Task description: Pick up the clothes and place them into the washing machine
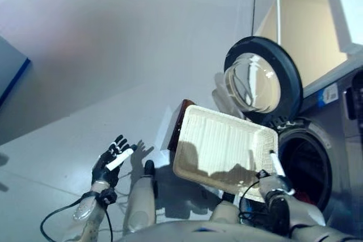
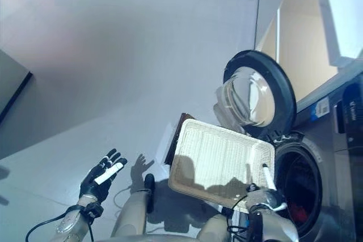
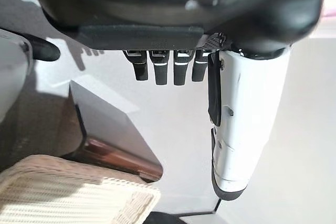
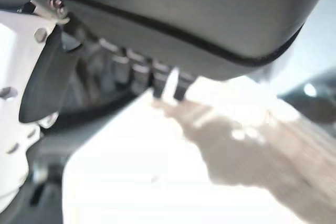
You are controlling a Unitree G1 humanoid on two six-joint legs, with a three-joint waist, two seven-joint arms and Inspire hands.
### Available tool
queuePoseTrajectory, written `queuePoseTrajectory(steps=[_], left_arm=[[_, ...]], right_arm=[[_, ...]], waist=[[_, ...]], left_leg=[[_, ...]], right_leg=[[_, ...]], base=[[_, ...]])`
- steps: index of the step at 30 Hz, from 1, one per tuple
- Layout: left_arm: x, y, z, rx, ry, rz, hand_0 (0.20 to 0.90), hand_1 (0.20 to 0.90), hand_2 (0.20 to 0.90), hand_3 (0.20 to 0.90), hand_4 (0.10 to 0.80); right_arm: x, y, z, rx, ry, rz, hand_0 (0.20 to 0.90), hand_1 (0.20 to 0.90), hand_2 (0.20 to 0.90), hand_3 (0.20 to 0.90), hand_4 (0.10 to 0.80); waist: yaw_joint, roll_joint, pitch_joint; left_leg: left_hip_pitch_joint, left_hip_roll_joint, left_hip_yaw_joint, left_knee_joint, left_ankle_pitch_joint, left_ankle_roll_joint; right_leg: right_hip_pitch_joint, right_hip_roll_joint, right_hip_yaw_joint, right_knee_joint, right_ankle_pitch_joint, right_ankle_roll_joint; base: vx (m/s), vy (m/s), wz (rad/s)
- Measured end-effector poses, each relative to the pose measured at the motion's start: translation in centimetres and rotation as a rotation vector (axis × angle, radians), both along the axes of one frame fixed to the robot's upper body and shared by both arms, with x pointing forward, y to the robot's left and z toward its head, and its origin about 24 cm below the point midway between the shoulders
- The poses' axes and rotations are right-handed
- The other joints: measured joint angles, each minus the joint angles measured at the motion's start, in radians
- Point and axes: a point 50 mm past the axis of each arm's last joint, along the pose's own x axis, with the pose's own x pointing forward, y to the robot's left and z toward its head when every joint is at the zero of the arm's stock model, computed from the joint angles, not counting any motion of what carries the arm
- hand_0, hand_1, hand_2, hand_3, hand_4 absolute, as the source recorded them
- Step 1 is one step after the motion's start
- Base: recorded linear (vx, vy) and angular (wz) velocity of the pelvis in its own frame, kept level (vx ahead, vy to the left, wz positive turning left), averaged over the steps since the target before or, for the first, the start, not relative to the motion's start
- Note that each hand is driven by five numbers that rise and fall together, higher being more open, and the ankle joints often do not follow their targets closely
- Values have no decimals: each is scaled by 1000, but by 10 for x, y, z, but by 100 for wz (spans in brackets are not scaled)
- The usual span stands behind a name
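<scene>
My right hand (image 1: 274, 181) is at the near rim of a pale wicker basket (image 1: 221, 145), next to the washing machine (image 1: 309, 162), where something red is showing inside. My left hand (image 1: 112, 160) is hovering spread open, holding nothing.

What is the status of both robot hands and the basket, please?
Left robot hand open, empty. Right robot hand at basket, grip unclear. Washing machine door open. Nothing blocking.
</scene>
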Motion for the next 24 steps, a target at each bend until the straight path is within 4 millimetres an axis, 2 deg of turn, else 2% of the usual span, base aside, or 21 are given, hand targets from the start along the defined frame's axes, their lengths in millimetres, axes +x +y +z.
queuePoseTrajectory(steps=[4,5,12,17,21,24], left_arm=[[-5,0,-6,-5,21,42,900,900,900,900,800],[-8,1,-10,-7,33,68,900,900,900,900,800],[-16,-1,-19,11,80,68,900,900,900,900,800],[-22,-8,-25,25,109,41,900,900,900,900,800],[-29,-13,-31,26,140,36,900,900,900,900,800],[-39,-17,-35,13,165,50,900,900,900,900,800]], right_arm=[[-10,17,-8,-53,15,196,900,900,900,900,800],[-8,22,-7,-46,-24,224,900,900,900,900,800],[-25,31,-15,-42,-31,347,900,900,900,900,800],[-43,40,-19,-143,64,640,900,900,900,900,800],[-58,45,-20,-214,130,828,900,900,900,900,800],[-74,43,-19,-240,132,836,900,900,900,900,800]], waist=[[-9,-10,-10],[-7,-17,-17],[-44,-37,-37],[-71,-39,-68],[-86,-27,-110],[-90,-15,-139]], left_leg=[[59,20,18,-27,-1,-12],[84,31,36,-39,2,-16],[225,70,79,-91,-4,-44],[325,72,113,-171,4,-53],[387,73,128,-249,37,-59],[434,73,144,-312,63,-68]], right_leg=[[32,15,8,-25,2,0],[37,21,25,-29,2,-1],[108,57,72,-49,7,-6],[139,59,98,-66,8,-8],[167,67,102,-79,8,-8],[175,73,105,-90,8,-7]], base=[[101,-18,-21],[114,-20,-33],[83,-2,-34],[67,7,-26],[54,8,-10],[43,11,-9]])
